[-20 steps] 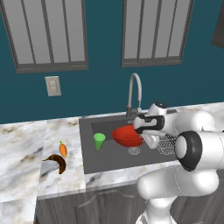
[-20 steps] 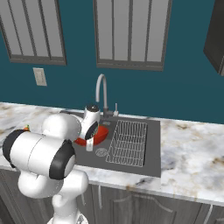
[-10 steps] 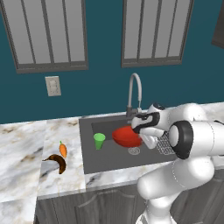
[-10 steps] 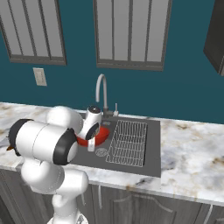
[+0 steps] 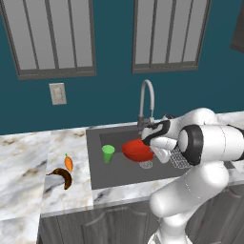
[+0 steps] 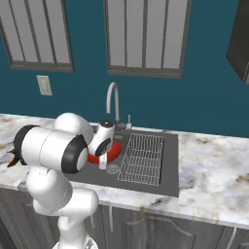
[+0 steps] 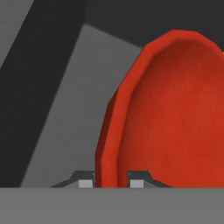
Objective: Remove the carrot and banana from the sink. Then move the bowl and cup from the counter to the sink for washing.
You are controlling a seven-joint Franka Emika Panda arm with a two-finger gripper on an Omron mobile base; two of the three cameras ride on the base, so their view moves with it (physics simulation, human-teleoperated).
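Note:
My gripper (image 7: pixel 111 182) is shut on the rim of the red bowl (image 7: pixel 175 118), which passes between the two fingertips. The bowl (image 5: pixel 137 149) hangs tilted over the middle of the dark sink (image 5: pixel 119 172), with the gripper (image 5: pixel 149 139) at its right edge. In the right base view the bowl (image 6: pixel 114 151) peeks out behind the hand. A green cup (image 5: pixel 108 153) stands upright in the left part of the basin. The orange carrot (image 5: pixel 68 163) and the dark brown banana (image 5: pixel 62 177) lie on the marble counter (image 5: pixel 24 162) left of the sink.
A curved steel faucet (image 5: pixel 147 95) rises behind the basin, just behind the hand. A wire rack (image 6: pixel 142 158) fills the sink's right half. The round drain (image 6: pixel 112 169) lies below the bowl. Windows and a wall socket (image 5: pixel 57 93) are on the blue wall.
The arm's elbow and upper links have swung and risen a little. The bowl stays in the grip and has barely shifted over the sink. Cup, carrot and banana have not moved.

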